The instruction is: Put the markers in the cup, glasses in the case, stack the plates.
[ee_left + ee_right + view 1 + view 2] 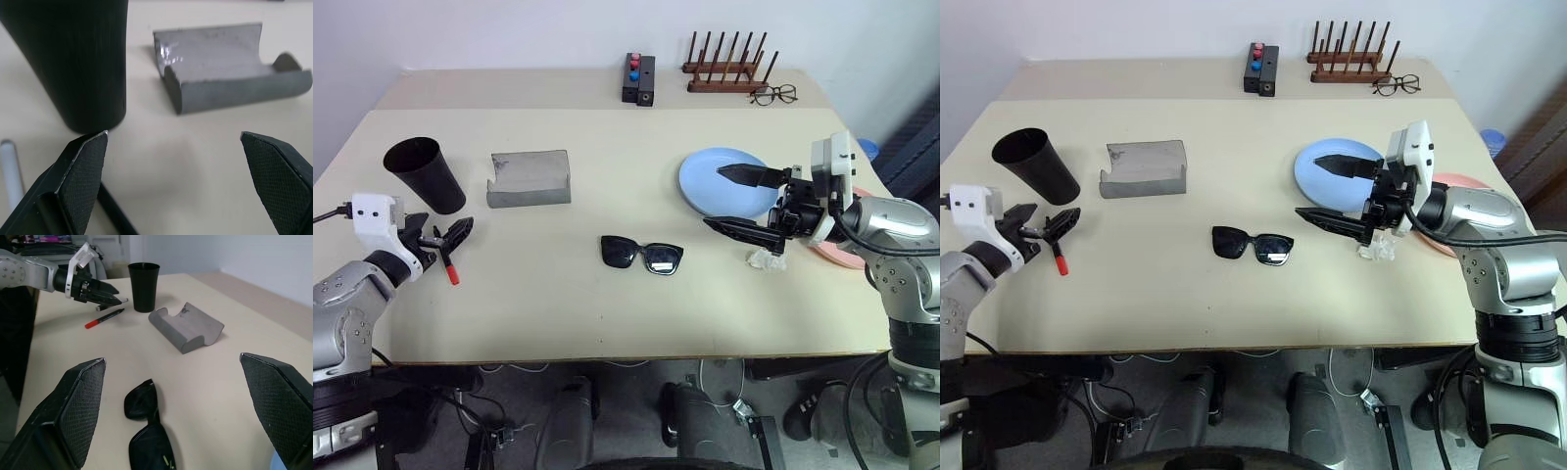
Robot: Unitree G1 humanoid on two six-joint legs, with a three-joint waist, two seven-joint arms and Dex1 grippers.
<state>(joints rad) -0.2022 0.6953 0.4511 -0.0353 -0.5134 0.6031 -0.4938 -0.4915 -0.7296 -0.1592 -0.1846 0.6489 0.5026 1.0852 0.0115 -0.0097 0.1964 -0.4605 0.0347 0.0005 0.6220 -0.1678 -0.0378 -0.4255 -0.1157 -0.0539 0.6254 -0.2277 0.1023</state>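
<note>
Left gripper (448, 238): jaws spread wide, nothing between them. It hangs low over the near left part of the table (558, 304), aimed toward the cup.
Left fingers (83, 166): textured black pads well apart; in the left wrist view the cup base stands just past one pad and the case lies farther off between the two.
Marker (448, 265): red with a black section, lying flat on the table just beside and under the left gripper; whether a fingertip touches it cannot be told. A second, pale pen-like stick (11, 169) lies next to it, close to the cup.
Cup (423, 174): matte black tumbler, upright, at the far left, just beyond the left gripper.
Case (530, 178): grey felt-like box, open side up, right of the cup, empty as far as can be seen.
Right gripper (739, 201): jaws fully apart, empty, held above the table and pointing toward the robot's left.
Glasses (642, 255): black sunglasses flat mid-table, near the right gripper on its left, not touched.
Blue plate (705, 186): behind the right gripper, partly under its upper finger.
Pink plate (1449, 186): farther right, mostly hidden by the right arm; plates lie side by side, unstacked.
Crumpled clear scrap (765, 258): on the table below the right gripper.
</note>
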